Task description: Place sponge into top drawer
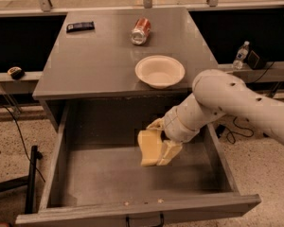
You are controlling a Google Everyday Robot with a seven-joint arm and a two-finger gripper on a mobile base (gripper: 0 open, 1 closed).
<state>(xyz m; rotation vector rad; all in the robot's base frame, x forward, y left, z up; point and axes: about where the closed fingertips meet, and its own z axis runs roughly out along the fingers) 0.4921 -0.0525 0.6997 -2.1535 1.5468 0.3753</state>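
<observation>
I have the gripper (162,150) down inside the open drawer (92,176), right of its middle, opening around the sponge (148,148). The sponge hangs on edge, tilted, low over the drawer floor; I cannot tell whether it touches. The arm (222,100) comes in from the right over the drawer's side wall. On the table (94,65) behind sit a white bowl (159,71) near the front edge, a can (140,30) on its side and a dark bar (80,27).

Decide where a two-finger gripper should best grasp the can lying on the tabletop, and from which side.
Probably the middle of the can, from above, fingers across its round sides: it lies tipped, ends roughly front and back. The gripper hangs in the top drawer, opening around the sponge.
</observation>
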